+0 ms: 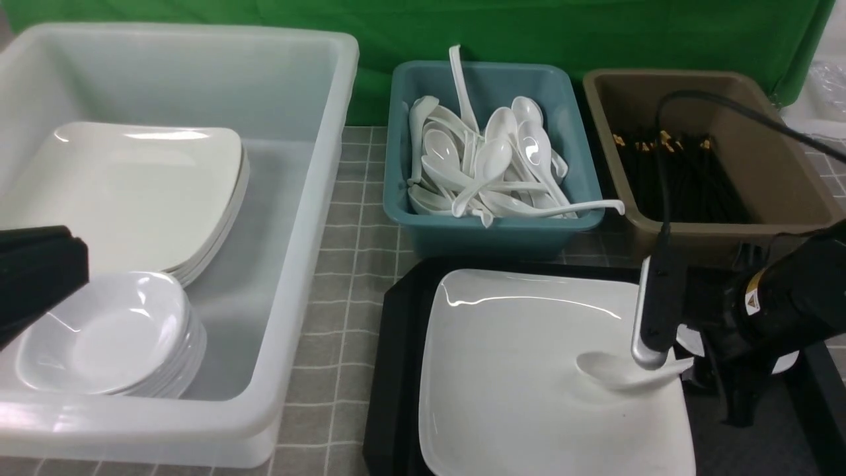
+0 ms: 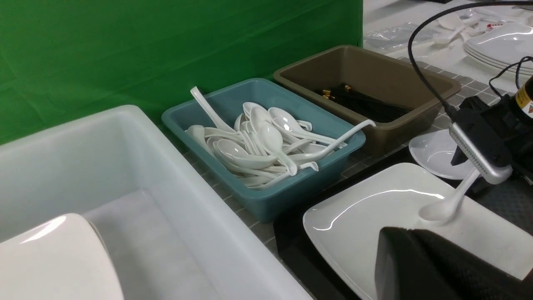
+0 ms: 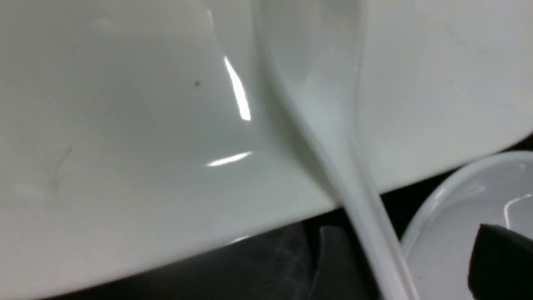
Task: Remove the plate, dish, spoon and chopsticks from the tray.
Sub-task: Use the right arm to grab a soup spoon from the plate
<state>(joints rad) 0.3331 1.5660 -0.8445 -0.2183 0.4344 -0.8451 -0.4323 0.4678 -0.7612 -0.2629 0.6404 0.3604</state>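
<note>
You have bright, even light from overhead, so shadows are soft: only a faint grey one lies under the spoon (image 1: 608, 370) on the plate (image 1: 515, 383). Expect glare: white streaks run along the plate's far rim and across the stacked plates (image 1: 145, 192) in the white tub (image 1: 330, 198). Your front and left wrist views are sharp mid-frame, though the left jaws show as a black, unfocused mass at the edge. Your right wrist view sits too close: spoon and plate look soft and smeared, with two hard highlights.

The spoon (image 1: 609, 371) lies on the plate (image 1: 515, 377), on the tray (image 1: 395, 337), before the spoon tub (image 1: 489, 233) and chopstick tub (image 1: 783, 178).
</note>
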